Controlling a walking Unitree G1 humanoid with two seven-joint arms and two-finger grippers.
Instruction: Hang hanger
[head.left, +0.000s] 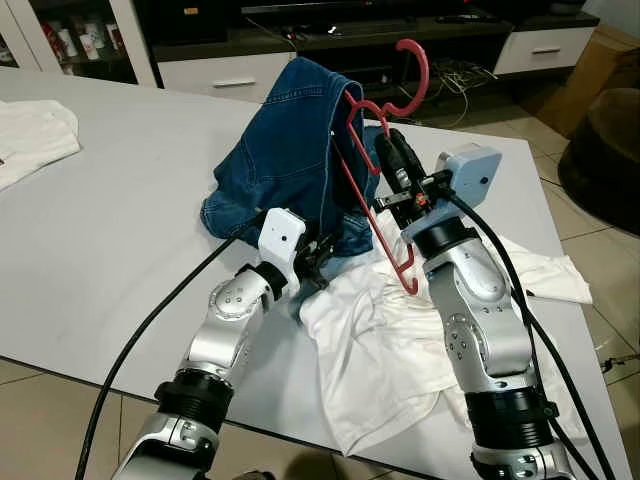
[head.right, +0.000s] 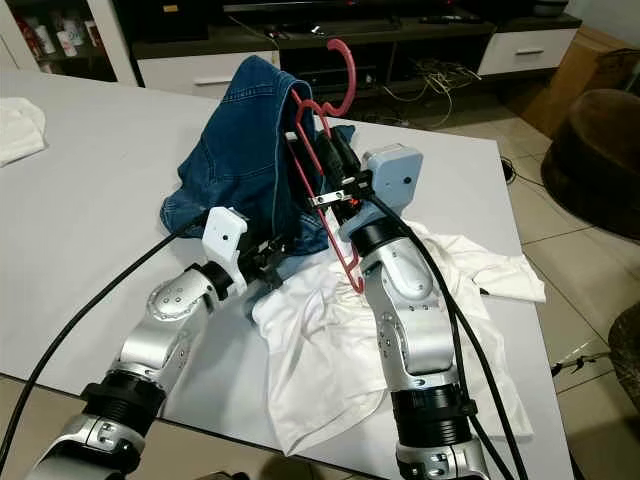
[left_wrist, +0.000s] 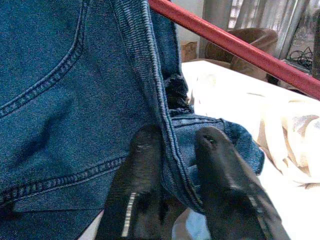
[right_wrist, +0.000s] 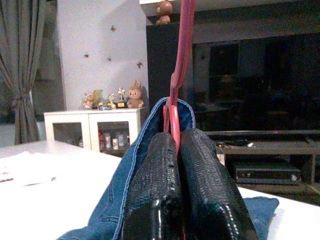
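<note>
Your right gripper (head.left: 385, 140) is clamped on the red hanger (head.left: 375, 175), held raised over the white table (head.left: 130, 210) with the blue jeans (head.left: 285, 150) draped from it. Your right wrist view confirms both fingers (right_wrist: 210, 190) pressed flat against the hanger's neck. Your left gripper (left_wrist: 172, 175) is open around the jeans' hem seam, beside the white shirt (head.left: 390, 340); the head views leave that obscured.

No readable text anywhere: no labels, brands or nos. on the jeans (head.left: 280, 140), hanger (head.left: 375, 170) or white shirt (head.left: 400, 340).
</note>
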